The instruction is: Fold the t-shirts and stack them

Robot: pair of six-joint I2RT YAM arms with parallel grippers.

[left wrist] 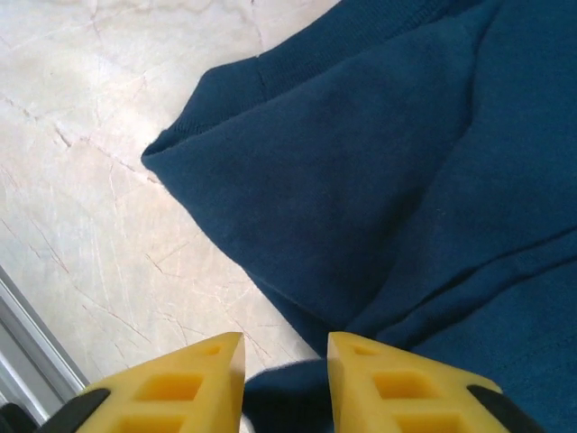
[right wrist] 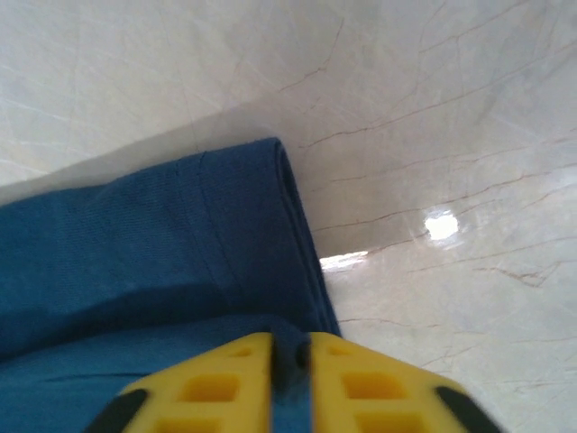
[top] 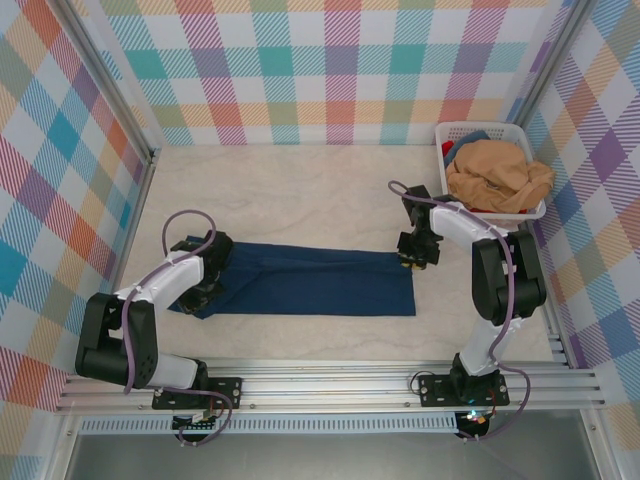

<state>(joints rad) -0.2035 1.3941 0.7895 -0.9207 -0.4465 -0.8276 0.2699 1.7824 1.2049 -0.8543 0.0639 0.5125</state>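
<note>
On the navy t-shirt [top: 310, 282], right gripper [right wrist: 290, 343] slightly open at hem, left gripper [left wrist: 286, 350] ajar (sleeve end hidden)

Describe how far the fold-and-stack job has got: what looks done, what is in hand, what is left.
Done: the navy t-shirt lies on the table folded into a long strip. In hand: the right end effector is slightly open at its right-end corner; the left end effector straddles cloth at the left end, grip unclear. Left: folding the strip shorter, then the tan-orange t-shirt, crumpled in the white basket, and stacking.
</note>
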